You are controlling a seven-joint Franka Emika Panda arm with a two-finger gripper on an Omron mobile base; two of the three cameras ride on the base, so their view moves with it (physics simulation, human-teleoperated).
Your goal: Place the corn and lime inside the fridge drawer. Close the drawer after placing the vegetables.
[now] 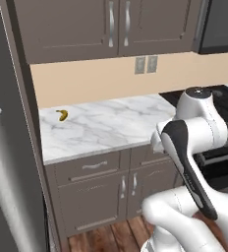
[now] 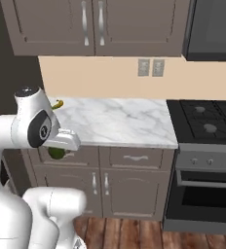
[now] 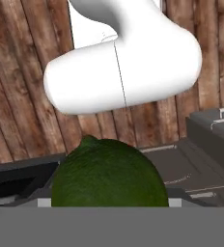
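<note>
The hand (image 3: 109,205) is gripping the lime (image 3: 109,173), carried low over the wooden floor (image 3: 27,96); judging from this, holding the grip steady while swinging toward the fridge drawer matters.

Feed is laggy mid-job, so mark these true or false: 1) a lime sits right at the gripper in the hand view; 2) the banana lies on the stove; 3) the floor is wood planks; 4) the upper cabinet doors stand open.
1) True: the lime sits close in front of the hand camera.
2) False: the banana lies on the marble counter, near its back left corner.
3) True: the wood floor is planked.
4) False: the upper cabinet doors are closed.
</note>
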